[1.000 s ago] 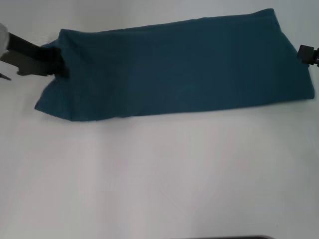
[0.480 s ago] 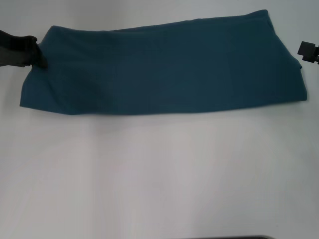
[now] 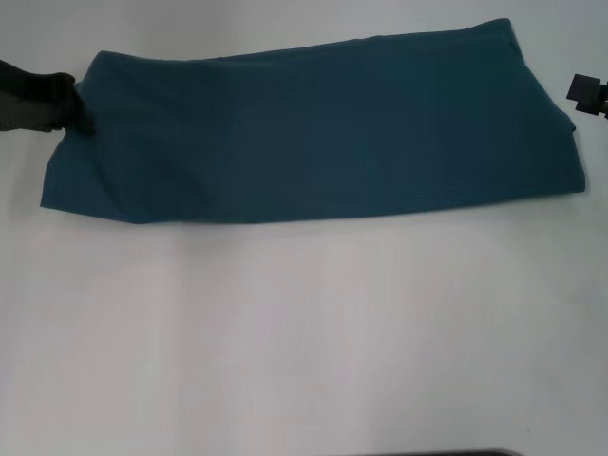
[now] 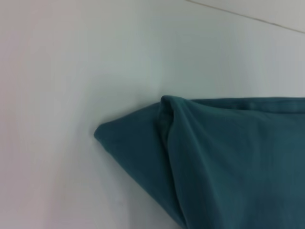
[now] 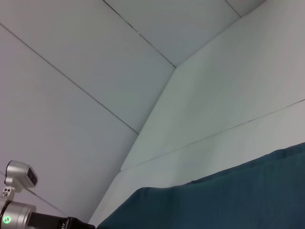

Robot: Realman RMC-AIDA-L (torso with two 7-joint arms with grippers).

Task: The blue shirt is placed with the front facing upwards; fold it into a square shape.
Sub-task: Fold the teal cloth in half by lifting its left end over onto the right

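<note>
Blue shirt (image 3: 313,128) lies as a long band across the far counter (image 3: 304,332). Left gripper (image 3: 74,106) at its left end, right gripper (image 3: 584,95) at its right; left nearly closed, can't tell the right's opening. Risk: bunched left corner folds crooked.

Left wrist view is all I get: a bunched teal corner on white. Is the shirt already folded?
Observer: Yes. In the head view the blue shirt lies as one long band across the table, no letters showing.
Reviewer: Where are the grippers?
Observer: The left gripper sits at the band's left end; the right gripper is at its right end.
Reviewer: Anything else on the table?
Observer: Nothing else shows on it in the head view.
</note>
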